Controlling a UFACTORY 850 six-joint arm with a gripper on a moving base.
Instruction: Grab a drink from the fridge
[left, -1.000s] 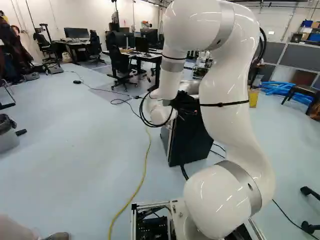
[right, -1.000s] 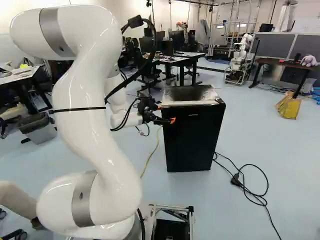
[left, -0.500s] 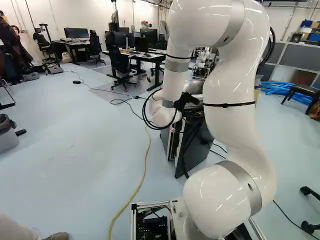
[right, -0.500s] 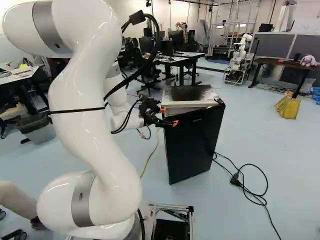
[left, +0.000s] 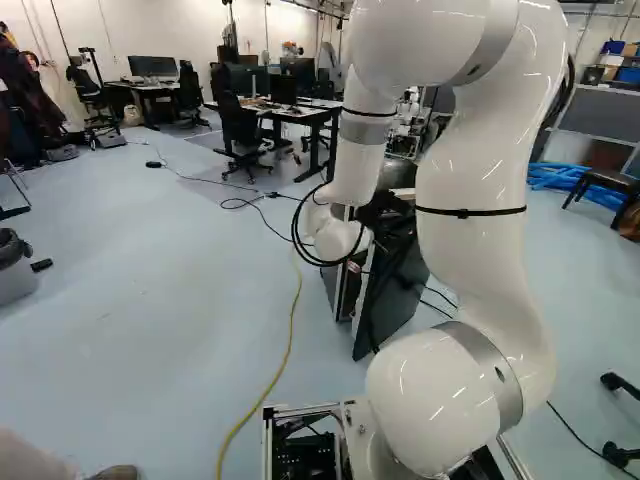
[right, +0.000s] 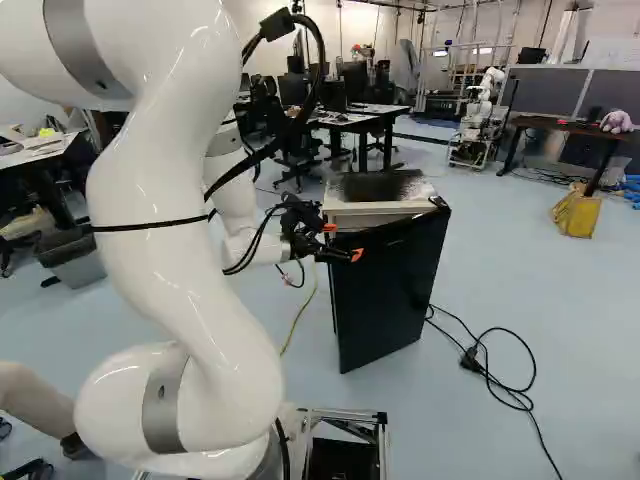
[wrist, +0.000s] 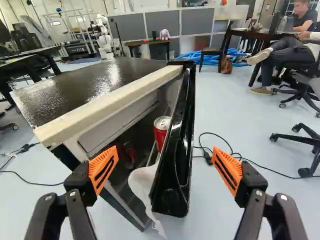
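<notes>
Left base view: the fridge (left: 346, 285) has its door (left: 395, 315) ajar, which gives access. Right base view: the jaws are near its free edge. Wrist view: widely open, gripping nothing, they straddle the door, probably to push it further; the red can (wrist: 160, 135) stands just inside

In the right base view, a gray bin (right: 75, 262) sits at the left, a yellow bag (right: 577, 212) at the right, and a purple toy (right: 616, 121) on a brown table (right: 562, 126) at the upper right.
</notes>
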